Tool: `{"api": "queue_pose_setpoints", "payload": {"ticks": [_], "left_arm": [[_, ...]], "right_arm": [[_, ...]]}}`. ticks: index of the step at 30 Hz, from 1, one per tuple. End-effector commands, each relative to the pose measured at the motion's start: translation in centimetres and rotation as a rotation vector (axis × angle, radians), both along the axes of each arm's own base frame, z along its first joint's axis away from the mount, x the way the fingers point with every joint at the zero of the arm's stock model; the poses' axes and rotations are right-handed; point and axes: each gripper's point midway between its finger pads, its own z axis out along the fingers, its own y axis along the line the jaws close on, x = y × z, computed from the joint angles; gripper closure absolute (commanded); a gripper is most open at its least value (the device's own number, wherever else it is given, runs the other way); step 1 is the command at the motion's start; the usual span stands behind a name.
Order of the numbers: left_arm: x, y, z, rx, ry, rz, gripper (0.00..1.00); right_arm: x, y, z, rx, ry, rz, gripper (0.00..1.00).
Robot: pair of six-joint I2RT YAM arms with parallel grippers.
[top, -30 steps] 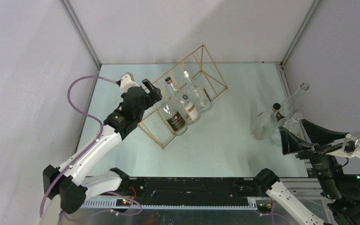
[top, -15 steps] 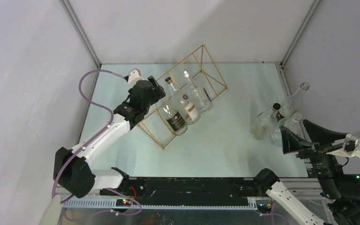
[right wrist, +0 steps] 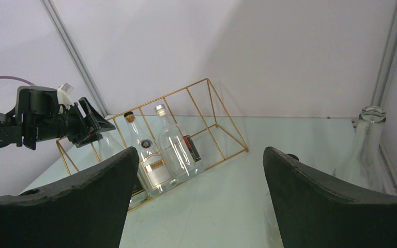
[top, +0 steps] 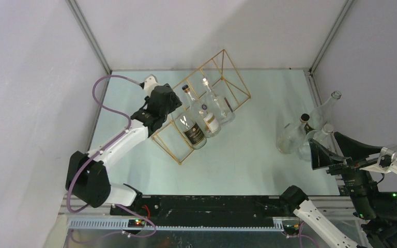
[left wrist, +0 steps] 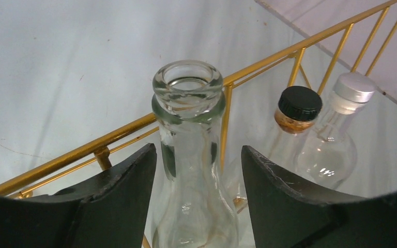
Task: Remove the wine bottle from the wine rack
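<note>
The gold wire wine rack (top: 237,73) stands at the back middle of the table with three clear bottles lying in it. My left gripper (top: 172,106) is open at the rack's left end. In the left wrist view its jaws stand either side of the neck of the uncapped clear bottle (left wrist: 188,129), with gaps on both sides. That bottle's dark-labelled body (top: 192,133) shows from above. Beside it lie a black-capped bottle (left wrist: 300,103) and a silver-capped bottle (left wrist: 355,88). My right gripper (top: 323,140) is open and empty at the right.
Several empty glass bottles (top: 291,137) stand in a cluster at the table's right edge, just ahead of my right gripper; one tall one (right wrist: 368,150) is close to its right finger. Grey walls enclose the table on three sides.
My left arm has moved down and to the right toward the rack, bringing its open gripper over the leftmost bottle's neck. The right arm has barely moved.
</note>
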Motion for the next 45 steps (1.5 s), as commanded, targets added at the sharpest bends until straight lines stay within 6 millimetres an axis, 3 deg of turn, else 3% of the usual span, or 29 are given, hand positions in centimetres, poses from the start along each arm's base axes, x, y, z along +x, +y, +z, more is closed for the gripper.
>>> {"api": "queue_pose_setpoints", "payload": {"ticks": [1,7,11,15,19,20,26,30,45], "left_arm": [[1.8,0.3,2.4,-0.027,-0.068,0.045,0.33],[2.5,0.3,1.9,-0.021,-0.077,0.051,0.41],[2.7,0.4,1.8,-0.012,-0.084,0.057,0.54],[2.8,0.3,1.6,-0.001,-0.084,0.05,0.73],[2.7,0.4,1.8,0.005,-0.092,0.047,0.98],[2.6,0.5,1.7,0.01,-0.092,0.047,1.0],[1.7,1.3,2.4,0.02,-0.12,0.058,1.0],[0.9,1.7,4.2,0.029,-0.175,0.046,1.0],[-2.8,-0.2,8.0,0.118,-0.325,0.009,1.0]], "right_arm": [[0.0,-0.4,0.2,0.001,-0.009,-0.019,0.07],[0.0,-0.4,0.3,-0.004,-0.017,-0.021,0.07],[-0.1,-0.5,0.4,-0.002,-0.022,-0.019,0.07],[-0.2,-0.5,0.4,-0.001,-0.025,-0.02,0.07],[-0.1,-0.5,0.4,-0.002,-0.024,-0.019,0.07],[-0.1,-0.5,0.4,-0.003,-0.023,-0.019,0.07],[-0.1,-0.4,0.2,-0.005,-0.015,-0.019,0.07],[-0.1,-0.5,0.1,-0.005,-0.011,-0.022,0.07],[0.2,-0.2,-0.2,0.0,0.009,-0.015,0.07]]}}
